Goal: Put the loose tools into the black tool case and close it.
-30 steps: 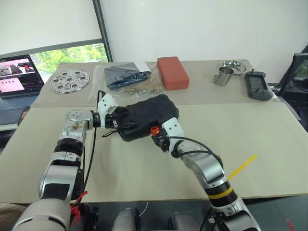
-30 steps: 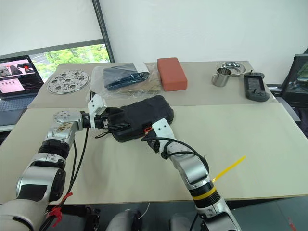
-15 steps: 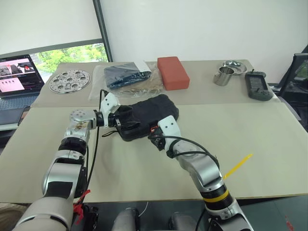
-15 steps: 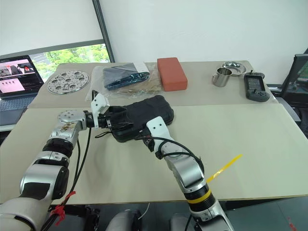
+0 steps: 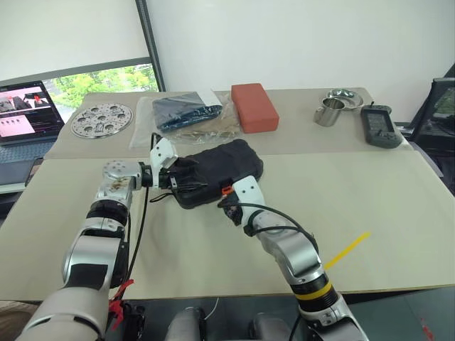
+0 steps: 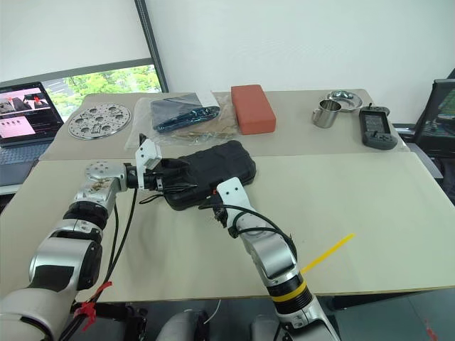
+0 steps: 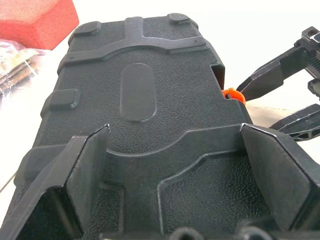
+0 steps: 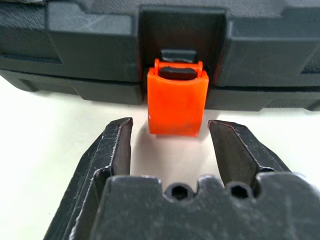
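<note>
The black tool case (image 5: 217,169) lies shut on the table, ribbed lid up. No loose tools are in view. My left gripper (image 5: 179,179) is open at the case's left end, its fingers (image 7: 85,170) spread wide over the lid there. My right gripper (image 8: 170,124) is open at the front edge. Its two fingertips stand either side of the orange latch (image 8: 177,102) with a gap on each side. The same latch (image 7: 231,94) and the right gripper's fingers (image 7: 272,70) show in the left wrist view.
Behind the case lie a plastic bag of dark items (image 5: 188,114), a red-orange block (image 5: 254,106) and a perforated metal disc (image 5: 102,118). A metal cup (image 5: 328,114), a bowl (image 5: 346,96) and a dark handheld device (image 5: 379,126) stand far right. A yellow strip (image 5: 347,249) lies near my right forearm.
My right forearm has swung a little to the left while its gripper stays at the latch. The case has kept still, and the left gripper has moved a little to the right.
</note>
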